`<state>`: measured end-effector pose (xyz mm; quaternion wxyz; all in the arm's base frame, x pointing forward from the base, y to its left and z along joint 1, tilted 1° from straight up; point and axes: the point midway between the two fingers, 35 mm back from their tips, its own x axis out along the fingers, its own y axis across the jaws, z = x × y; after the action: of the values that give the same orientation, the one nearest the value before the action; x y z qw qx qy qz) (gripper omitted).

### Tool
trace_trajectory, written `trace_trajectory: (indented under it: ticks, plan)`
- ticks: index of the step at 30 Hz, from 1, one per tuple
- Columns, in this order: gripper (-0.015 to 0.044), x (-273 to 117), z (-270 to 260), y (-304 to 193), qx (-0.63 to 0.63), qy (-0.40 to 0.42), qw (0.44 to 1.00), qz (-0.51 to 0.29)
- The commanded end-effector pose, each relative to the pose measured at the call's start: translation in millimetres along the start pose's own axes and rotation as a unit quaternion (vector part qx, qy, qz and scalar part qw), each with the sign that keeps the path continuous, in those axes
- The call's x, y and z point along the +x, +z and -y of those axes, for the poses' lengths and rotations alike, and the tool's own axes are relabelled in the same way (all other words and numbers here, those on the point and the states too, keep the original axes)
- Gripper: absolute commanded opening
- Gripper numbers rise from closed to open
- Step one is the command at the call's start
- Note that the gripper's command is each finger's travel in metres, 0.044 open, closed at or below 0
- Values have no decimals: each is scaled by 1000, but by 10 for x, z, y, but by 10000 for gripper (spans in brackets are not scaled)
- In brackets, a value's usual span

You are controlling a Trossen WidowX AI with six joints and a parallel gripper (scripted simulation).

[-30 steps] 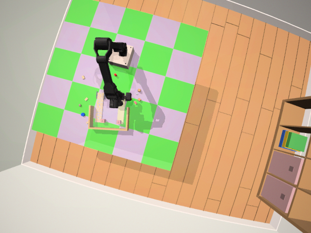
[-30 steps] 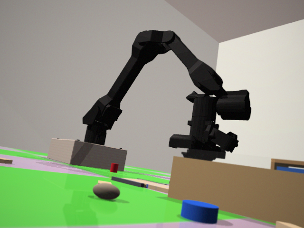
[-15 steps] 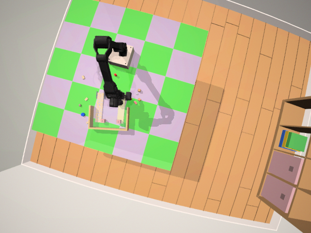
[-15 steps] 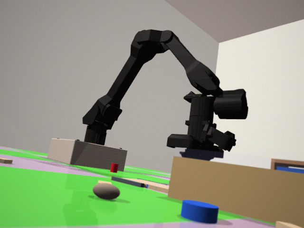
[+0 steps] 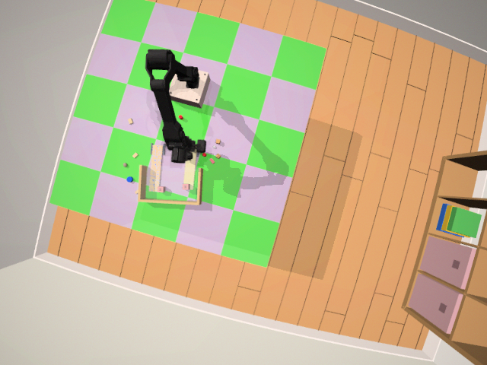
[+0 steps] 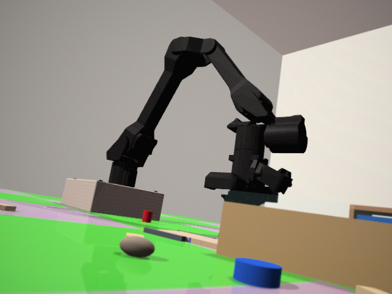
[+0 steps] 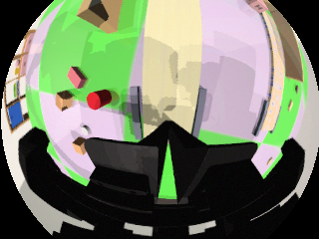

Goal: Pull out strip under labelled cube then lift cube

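Observation:
My gripper (image 7: 168,123) is shut and empty, pointing down above the near end of a plain cream strip (image 5: 189,171) (image 7: 171,50). Dark rails (image 7: 136,112) (image 7: 199,112) flank that end. A patterned strip (image 5: 156,169) (image 7: 275,75) lies roughly parallel to it, with a dark rail (image 7: 259,118) beside its near end. A pink cube (image 5: 186,186) sits at the far end of the plain strip. Another pink cube (image 5: 160,189) (image 7: 257,5) sits at the far end of the patterned strip and shows a dark mark. Their labels are too small to read.
A three-sided wooden wall (image 5: 169,202) (image 6: 301,237) surrounds the far ends. A red cylinder (image 5: 204,154) (image 7: 99,100), pink block (image 5: 211,160) (image 7: 77,77) and small brown cubes lie beside the plain strip. A blue disc (image 5: 129,179) (image 6: 256,273) and grey-brown ovoid (image 5: 125,165) (image 6: 136,246) lie opposite.

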<state>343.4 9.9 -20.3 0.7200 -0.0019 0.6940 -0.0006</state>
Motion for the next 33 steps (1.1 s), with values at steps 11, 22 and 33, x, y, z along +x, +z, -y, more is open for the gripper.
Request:
trace_trajectory:
  ticks: [11,22,33]
  plan:
    - [0,56,5,-279,3,1,1000,-12]
    - [0,60,10,-444,3,1,1000,-13]
    - [0,59,14,-606,3,1,1000,-14]
